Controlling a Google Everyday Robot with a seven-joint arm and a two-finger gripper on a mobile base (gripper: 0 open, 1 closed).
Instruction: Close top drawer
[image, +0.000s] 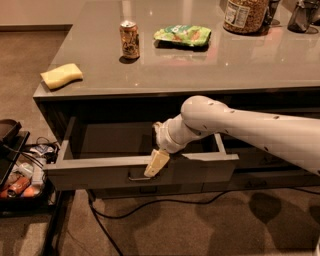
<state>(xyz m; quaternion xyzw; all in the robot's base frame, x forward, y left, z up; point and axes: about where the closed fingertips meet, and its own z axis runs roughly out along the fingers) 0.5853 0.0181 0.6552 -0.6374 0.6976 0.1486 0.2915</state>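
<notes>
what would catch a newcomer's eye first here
The big white robot arm reaches in from the right, its cream end effector at the front edge of the wide grey-brown top drawer, which stands pulled open. On the glossy grey countertop above sit an orange drink can, a green snack bag and a yellow sponge.

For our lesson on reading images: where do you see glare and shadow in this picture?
Camera view: pale glare streaks the countertop at its far end; the can casts a short shadow; the open top drawer is shaded inside; the pincer, at its front edge, is lit; dark shadows blotch the carpet.
</notes>
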